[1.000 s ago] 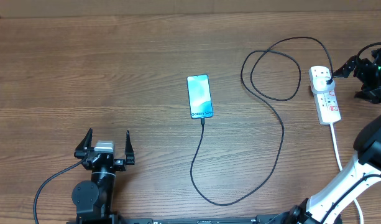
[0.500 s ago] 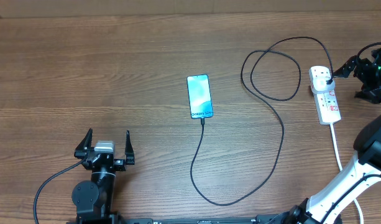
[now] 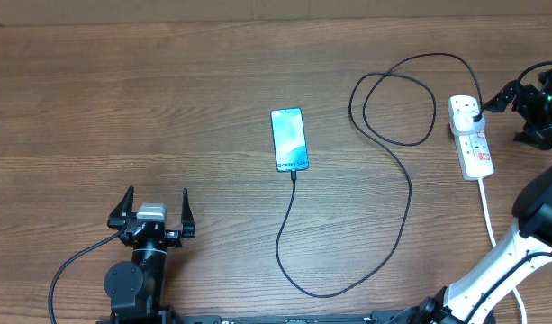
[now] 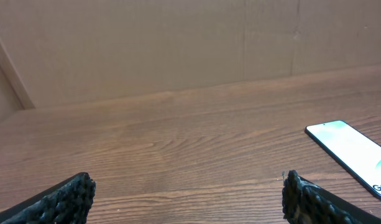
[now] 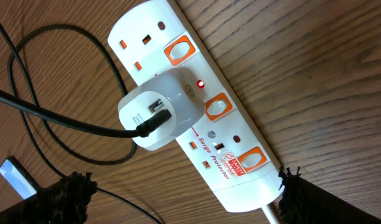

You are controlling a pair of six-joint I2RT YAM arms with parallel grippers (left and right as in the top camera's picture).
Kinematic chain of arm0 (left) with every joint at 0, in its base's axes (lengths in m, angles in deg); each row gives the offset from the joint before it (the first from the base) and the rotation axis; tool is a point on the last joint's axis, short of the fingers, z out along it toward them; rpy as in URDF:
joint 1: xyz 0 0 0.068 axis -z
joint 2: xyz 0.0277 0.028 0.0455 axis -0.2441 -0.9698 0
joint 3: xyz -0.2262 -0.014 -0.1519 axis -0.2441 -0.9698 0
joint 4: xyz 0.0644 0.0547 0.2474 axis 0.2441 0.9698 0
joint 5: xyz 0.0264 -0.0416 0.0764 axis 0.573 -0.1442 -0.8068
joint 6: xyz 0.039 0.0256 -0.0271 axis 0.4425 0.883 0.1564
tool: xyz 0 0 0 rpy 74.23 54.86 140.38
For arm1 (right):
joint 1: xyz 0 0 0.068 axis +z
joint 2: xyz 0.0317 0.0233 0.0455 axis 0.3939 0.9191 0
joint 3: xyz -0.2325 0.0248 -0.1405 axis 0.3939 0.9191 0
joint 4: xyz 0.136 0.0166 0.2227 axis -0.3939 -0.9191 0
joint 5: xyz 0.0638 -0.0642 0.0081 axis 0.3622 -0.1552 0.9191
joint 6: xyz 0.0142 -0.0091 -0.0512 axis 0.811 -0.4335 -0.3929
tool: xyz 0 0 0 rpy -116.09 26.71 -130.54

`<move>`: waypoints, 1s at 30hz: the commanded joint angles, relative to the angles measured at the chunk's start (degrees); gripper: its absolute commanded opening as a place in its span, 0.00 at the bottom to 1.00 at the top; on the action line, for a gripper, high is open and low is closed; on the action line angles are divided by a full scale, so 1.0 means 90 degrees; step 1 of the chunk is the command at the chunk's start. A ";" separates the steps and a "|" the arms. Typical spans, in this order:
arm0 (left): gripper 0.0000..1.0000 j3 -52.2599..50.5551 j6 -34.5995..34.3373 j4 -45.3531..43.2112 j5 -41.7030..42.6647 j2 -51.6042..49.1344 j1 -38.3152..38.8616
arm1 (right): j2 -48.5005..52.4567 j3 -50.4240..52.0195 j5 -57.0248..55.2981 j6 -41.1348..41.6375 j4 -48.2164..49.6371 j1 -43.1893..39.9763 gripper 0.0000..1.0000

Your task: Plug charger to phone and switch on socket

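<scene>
hovering near the socket (image 5: 252, 140), right hand (image 5: 184, 190) is released; left hand (image 3: 156, 198) likewise, held level.

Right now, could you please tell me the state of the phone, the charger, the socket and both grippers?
phone: lying flat, screen lit, charger tip at its lower edge.
charger: plugged into the white adapter on the socket.
socket: adapter seated, red light lit by the middle switch.
left gripper: open, empty.
right gripper: open, empty, facing the socket.
</scene>
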 commanded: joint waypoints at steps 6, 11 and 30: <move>1.00 -0.0022 0.0136 0.0024 -0.0090 0.0070 -0.0029 | 0.0036 -0.0192 0.0002 0.0017 0.0010 0.0022 1.00; 1.00 -0.0022 0.0138 0.0024 -0.0090 0.0070 -0.0029 | 0.0036 -0.0192 -0.0117 0.0017 0.0007 0.0022 1.00; 1.00 -0.0022 0.0138 0.0022 -0.0090 0.0066 -0.0029 | -0.0661 0.0044 0.0627 0.0017 0.1192 0.0350 1.00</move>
